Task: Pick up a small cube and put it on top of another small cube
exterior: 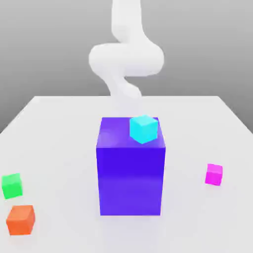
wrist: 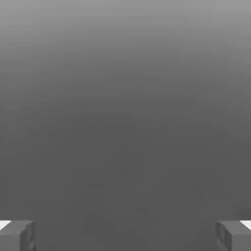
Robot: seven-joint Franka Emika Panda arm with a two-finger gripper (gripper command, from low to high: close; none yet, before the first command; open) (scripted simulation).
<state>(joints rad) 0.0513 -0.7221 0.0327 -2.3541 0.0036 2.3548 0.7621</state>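
The small cube [exterior: 214, 174], plain magenta-pink, sits on the white table [exterior: 59, 128] at the exterior view's right, well apart from everything else. My white arm [exterior: 126, 59] rises behind the big blue-purple block [exterior: 131, 173], far from the pink cube. In the hand view my gripper [wrist: 125, 235] is open. Its two grey fingertips [wrist: 17, 235] stand wide apart with nothing between them, against a plain grey background.
A small cyan cube [exterior: 144, 128] rests on top of the big block, near its front right corner. On the table at the exterior view's left lie a green cube [exterior: 11, 186] and an orange cube [exterior: 21, 219] near the front edge.
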